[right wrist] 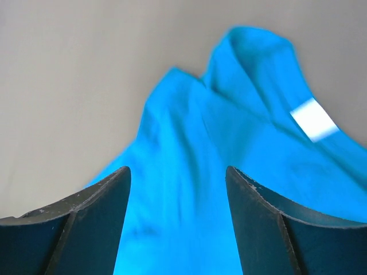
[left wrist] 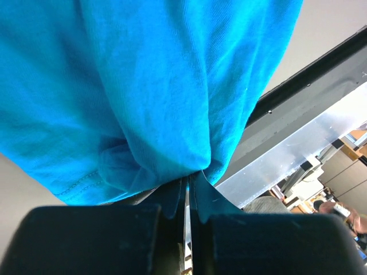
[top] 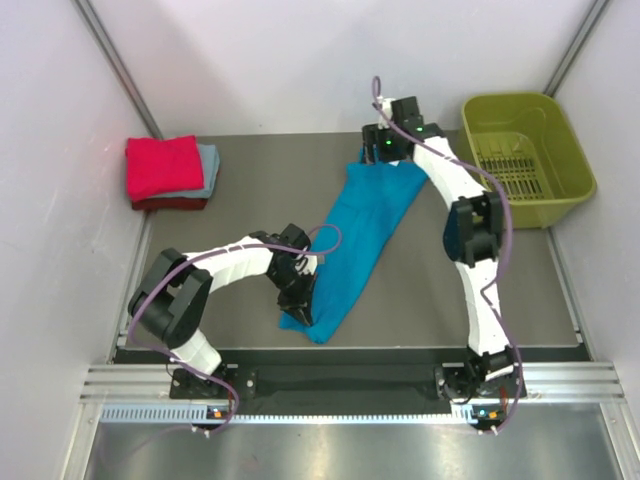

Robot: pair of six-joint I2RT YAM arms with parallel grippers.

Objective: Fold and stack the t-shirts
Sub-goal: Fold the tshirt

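The teal-blue t-shirt (top: 358, 235) lies stretched in a long diagonal band from the far middle of the table to the near middle. My left gripper (top: 300, 290) is shut on its near left edge; in the left wrist view the cloth (left wrist: 160, 86) bunches into the closed jaws (left wrist: 188, 183). My right gripper (top: 385, 160) hovers over the shirt's far end with jaws open; the right wrist view shows the cloth (right wrist: 218, 160) between the spread fingers and its white label (right wrist: 313, 119) beyond the right-hand one. A folded red shirt (top: 163, 165) lies on a pale grey-blue one (top: 209, 170) at the far left.
An olive-green plastic basket (top: 525, 155) stands at the far right corner. White walls close in both sides and the back. A metal rail (top: 350, 385) runs along the near table edge.
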